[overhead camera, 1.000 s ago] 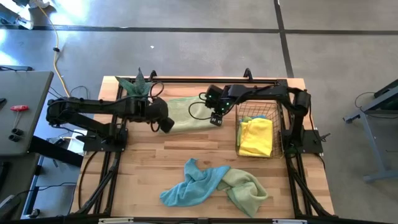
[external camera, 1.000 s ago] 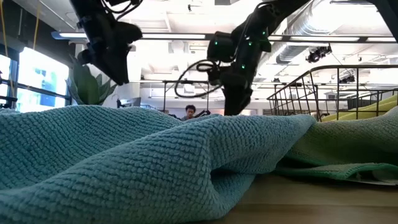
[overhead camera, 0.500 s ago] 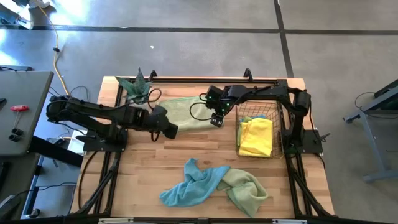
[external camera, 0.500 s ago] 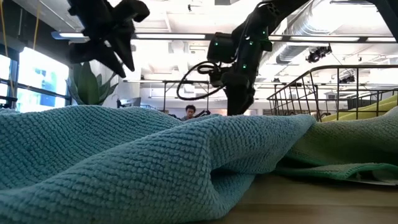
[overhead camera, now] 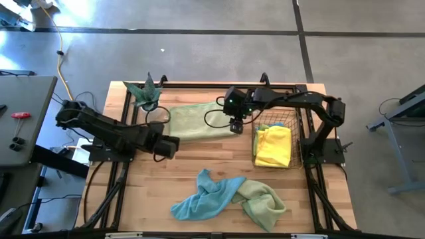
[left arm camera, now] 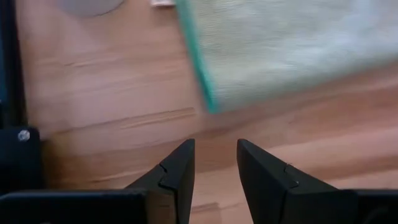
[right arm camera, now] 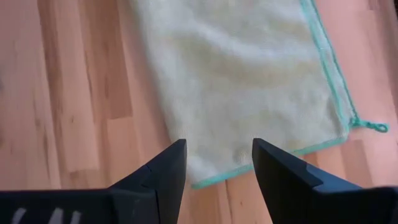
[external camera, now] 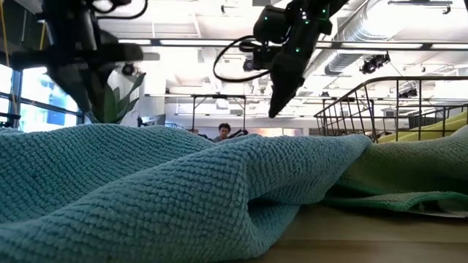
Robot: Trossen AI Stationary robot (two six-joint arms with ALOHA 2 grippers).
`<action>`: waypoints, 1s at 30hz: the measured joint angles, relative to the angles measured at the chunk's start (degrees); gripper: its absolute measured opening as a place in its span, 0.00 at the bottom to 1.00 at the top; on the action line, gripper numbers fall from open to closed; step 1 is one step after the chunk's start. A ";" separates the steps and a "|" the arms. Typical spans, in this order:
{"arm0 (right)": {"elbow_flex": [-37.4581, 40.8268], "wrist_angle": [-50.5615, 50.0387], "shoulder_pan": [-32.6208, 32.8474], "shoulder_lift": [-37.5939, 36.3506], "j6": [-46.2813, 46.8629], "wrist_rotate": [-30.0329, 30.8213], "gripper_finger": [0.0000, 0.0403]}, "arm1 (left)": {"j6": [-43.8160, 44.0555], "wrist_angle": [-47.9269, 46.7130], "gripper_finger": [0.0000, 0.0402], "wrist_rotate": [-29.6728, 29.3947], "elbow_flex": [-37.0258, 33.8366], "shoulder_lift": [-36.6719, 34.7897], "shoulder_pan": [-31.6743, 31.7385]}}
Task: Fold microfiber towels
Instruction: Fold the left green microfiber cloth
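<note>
A pale green towel (overhead camera: 196, 121) lies flat and folded on the table's far middle; it also shows in the right wrist view (right arm camera: 249, 74) and, by one corner, in the left wrist view (left arm camera: 280, 50). My left gripper (overhead camera: 171, 144) (left arm camera: 215, 163) is open and empty, above bare wood just near of the towel's left end. My right gripper (overhead camera: 236, 126) (right arm camera: 217, 163) is open and empty, above the towel's right end, raised in the low view (external camera: 276, 109). A light blue towel (overhead camera: 199, 199) and a green towel (overhead camera: 262, 202) lie crumpled together near the front edge. A yellow towel (overhead camera: 273, 146) lies in the wire basket (overhead camera: 287, 119).
A potted plant (overhead camera: 146, 93) stands at the far left of the table, beside the flat towel. The wire basket stands at the right. Bare wood (overhead camera: 199, 156) lies between the flat towel and the crumpled pair. A person (external camera: 223, 132) shows far off in the room.
My left gripper has drawn back from the pale green towel's left end toward the table's near left and now hangs over bare wood. My right gripper has risen from the towel's right end. The towel stays flat where it was.
</note>
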State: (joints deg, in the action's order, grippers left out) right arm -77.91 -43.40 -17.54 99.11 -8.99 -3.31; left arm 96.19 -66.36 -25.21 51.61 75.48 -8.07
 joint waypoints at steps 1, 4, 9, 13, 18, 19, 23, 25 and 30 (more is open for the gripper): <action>0.00 -0.30 0.12 -0.08 -0.05 -0.06 0.44 | 1.02 0.53 0.27 0.06 -1.14 -0.33 -0.20; 0.09 -3.46 0.17 -0.07 -0.98 -0.12 0.44 | 3.06 7.24 0.26 0.30 -6.03 -1.83 -0.50; 0.11 -5.42 -0.18 -1.02 -3.07 0.45 0.44 | 2.19 21.98 0.23 2.49 -16.63 -3.85 3.22; 0.09 -6.81 -0.60 -4.66 -3.07 2.89 0.44 | -0.58 34.35 0.22 3.01 -22.99 -4.86 7.67; 0.09 -5.41 -1.62 -9.15 -1.01 3.77 0.44 | -4.84 39.13 0.22 0.10 -24.67 -5.55 12.25; 0.82 -4.76 -1.80 -9.84 -0.34 3.71 0.44 | -5.51 38.68 0.22 0.06 -24.69 -5.42 13.24; 8.33 2.11 -1.97 -13.04 3.60 3.25 0.44 | -8.24 37.32 0.22 -1.25 -24.67 -4.84 17.57; 13.60 7.75 -1.95 -14.56 5.78 3.19 0.44 | -10.71 37.63 0.23 -1.19 -24.67 -4.58 19.69; 22.35 25.27 -1.95 -15.73 13.77 3.12 0.44 | -18.20 39.83 0.27 -0.37 -24.64 -4.08 24.21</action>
State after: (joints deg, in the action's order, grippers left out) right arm -55.56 -18.13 -19.49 83.38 4.78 -0.19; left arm 77.98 -26.53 -25.59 26.96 71.40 16.14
